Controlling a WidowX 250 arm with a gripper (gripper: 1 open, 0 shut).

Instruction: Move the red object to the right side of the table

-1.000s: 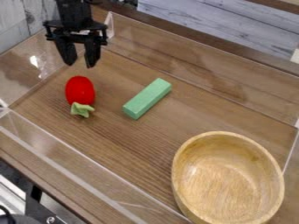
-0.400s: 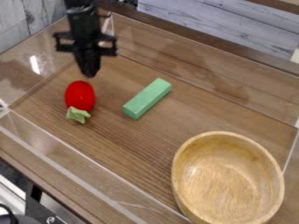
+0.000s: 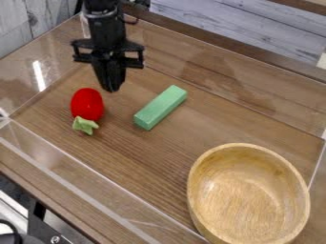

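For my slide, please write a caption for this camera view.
Gripper hangs above the table between strawberry and green block; wooden bowl nearby.

No readable text, labels, brands, numbers or signs anywhere: none on any object, none on any surface in view.

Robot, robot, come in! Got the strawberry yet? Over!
Gripper empty, above the table. Red strawberry not grabbed. Green block sits to its right.
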